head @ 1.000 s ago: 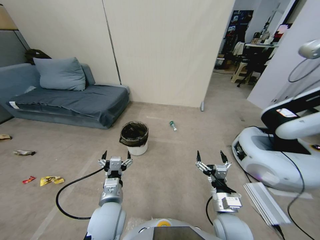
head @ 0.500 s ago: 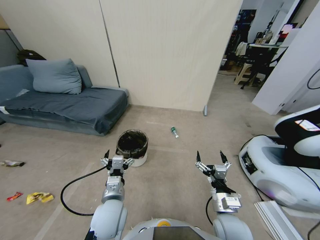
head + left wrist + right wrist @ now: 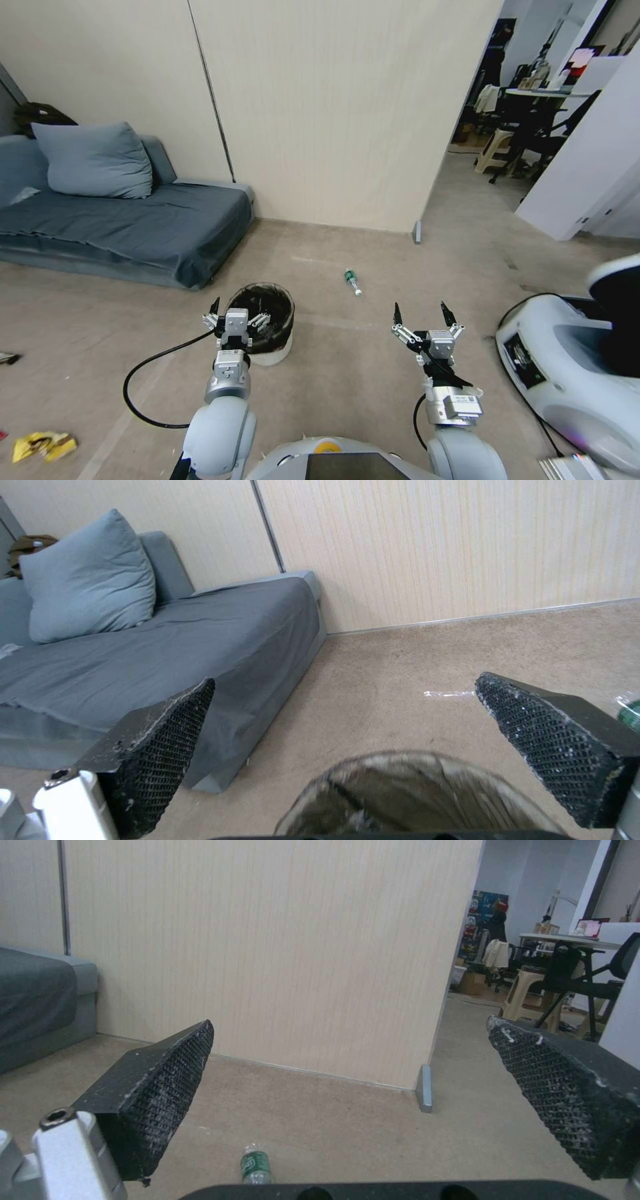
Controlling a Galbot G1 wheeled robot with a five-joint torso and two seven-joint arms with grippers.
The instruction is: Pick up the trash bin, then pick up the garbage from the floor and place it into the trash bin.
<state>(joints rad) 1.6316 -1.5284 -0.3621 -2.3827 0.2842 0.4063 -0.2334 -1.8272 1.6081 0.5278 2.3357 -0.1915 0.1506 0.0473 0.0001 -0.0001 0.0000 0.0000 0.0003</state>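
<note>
Approach to the trash bin (image 3: pixel 261 324), not yet grasped.
Left gripper (image 3: pixel 235 314) is held wide-fingered, empty, above its rim; right gripper (image 3: pixel 424 315) also wide-fingered and empty, but to the right of the bin; a descent is judged needed.

Near rim of the trash bin (image 3: pixel 270 313) hidden behind the left gripper (image 3: pixel 236 309), the bin blurred and cut off at the frame edge in the left wrist view, yellow wrapper (image 3: pixel 40 446) left of the bin, its print too small to read, green-labelled bottle (image 3: pixel 255 1167) partly cut off.

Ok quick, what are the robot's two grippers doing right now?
Left gripper: open, holding nothing, over the near rim of the trash bin.
Right gripper: open, holding nothing.
</note>
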